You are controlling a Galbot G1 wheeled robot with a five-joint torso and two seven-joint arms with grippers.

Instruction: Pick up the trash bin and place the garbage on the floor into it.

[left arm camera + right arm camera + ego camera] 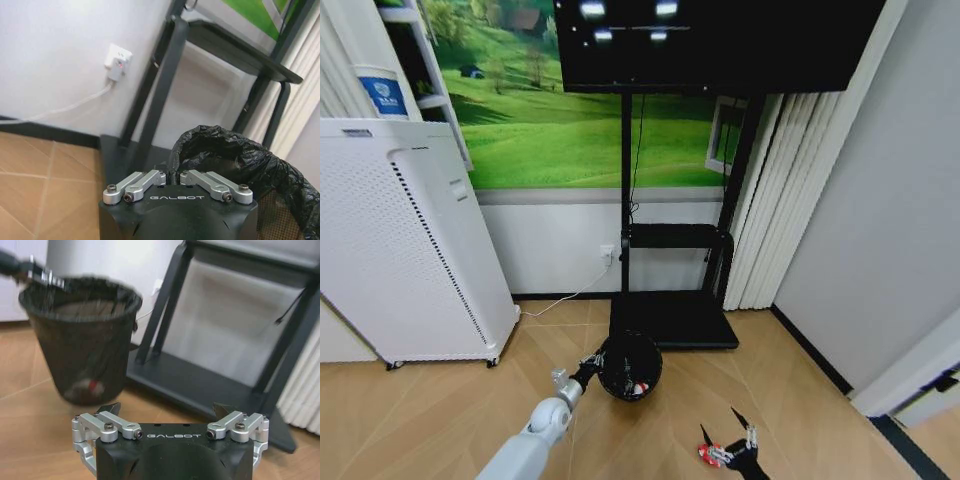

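Observation:
The trash bin (628, 366) is a black mesh basket with a black bag liner (235, 150), held up off the wood floor (440, 420) before the TV stand. My left gripper (594, 361) is shut on its left rim; the left wrist view shows the gripper (172, 176) clamped over the liner's edge. A red-and-white piece of garbage (638, 385) lies inside the bin and shows through the mesh (93, 386). My right gripper (720, 428) hangs low at the front right, open, with nothing between its fingers (109, 409). Another red-and-white wrapper (708, 456) lies on the floor beside it.
A tall white perforated appliance (410, 250) stands at the left. The black TV stand's base (672, 320) sits right behind the bin, with a white cable and wall socket (117, 62) beside it. Curtains (785, 200) and a grey wall close the right side.

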